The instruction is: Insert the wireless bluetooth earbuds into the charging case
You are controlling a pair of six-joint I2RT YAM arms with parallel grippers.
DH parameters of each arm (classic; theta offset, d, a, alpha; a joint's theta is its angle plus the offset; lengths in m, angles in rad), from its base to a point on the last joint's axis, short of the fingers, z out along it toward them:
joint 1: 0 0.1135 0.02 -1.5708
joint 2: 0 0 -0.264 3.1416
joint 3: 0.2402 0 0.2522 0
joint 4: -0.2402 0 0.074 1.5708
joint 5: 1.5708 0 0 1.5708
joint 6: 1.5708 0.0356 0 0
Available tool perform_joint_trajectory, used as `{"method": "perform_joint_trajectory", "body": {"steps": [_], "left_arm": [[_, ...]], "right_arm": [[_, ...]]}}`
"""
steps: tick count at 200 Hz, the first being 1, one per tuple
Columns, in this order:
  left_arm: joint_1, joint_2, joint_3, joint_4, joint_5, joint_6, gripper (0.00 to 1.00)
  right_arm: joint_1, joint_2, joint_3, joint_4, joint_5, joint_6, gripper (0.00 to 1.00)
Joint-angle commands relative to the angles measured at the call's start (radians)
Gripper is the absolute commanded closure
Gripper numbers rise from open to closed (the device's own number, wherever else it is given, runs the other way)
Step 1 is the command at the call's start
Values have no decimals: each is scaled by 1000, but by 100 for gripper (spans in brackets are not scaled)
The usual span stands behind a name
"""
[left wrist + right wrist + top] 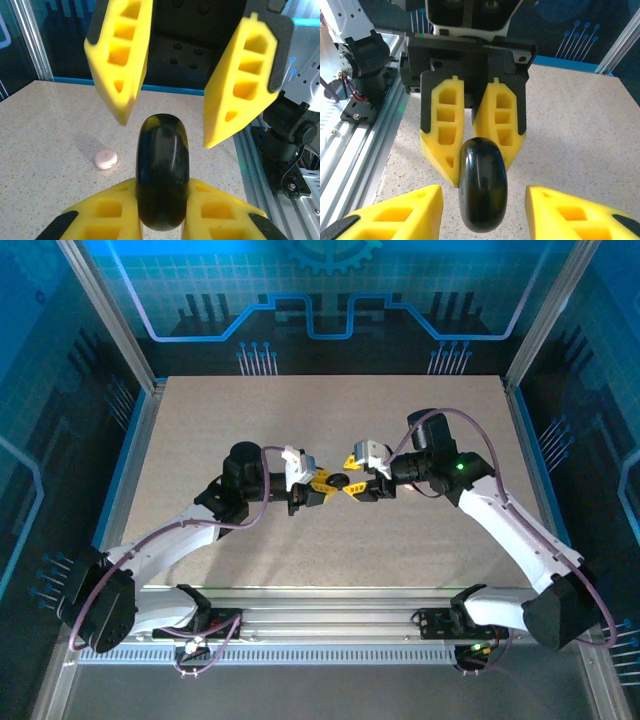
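We see, centre frame, the left end effector (162, 192) clamped on the closed black case (162, 150), right end effector (484, 190) apart around it.

Black case (162, 165): lower end held between left claw (162, 200) fingers; you can see that part. Right claw (484, 195) fingers cut by bottom edge in its wrist view. Pink round case (106, 159) on worktop (50, 130): you can tell lid closed.
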Motion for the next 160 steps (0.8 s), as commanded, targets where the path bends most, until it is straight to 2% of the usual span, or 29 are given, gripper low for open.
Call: {"method": "perform_joint_trajectory", "body": {"steps": [1,31,67,76,99,127,160], "left_arm": [[-9,-30,14,8,35,31,85],[-11,-37,13,8,32,30,85],[-11,-40,18,-4,24,33,84],[-11,-41,16,-8,16,36,79],[-11,-47,11,-11,-22,33,57],[-10,-56,-4,-10,-121,1,32],[-7,-74,-28,-11,-300,-93,19]], "right_arm": [[-6,20,36,-44,-48,-24,54],[-4,41,48,-61,-64,-41,61],[-6,47,65,-100,-64,-76,83],[-8,42,63,-107,-55,-81,85],[-19,24,50,-108,-22,-73,85],[-38,1,34,-129,78,-31,86],[-48,4,21,-202,252,65,85]]}}
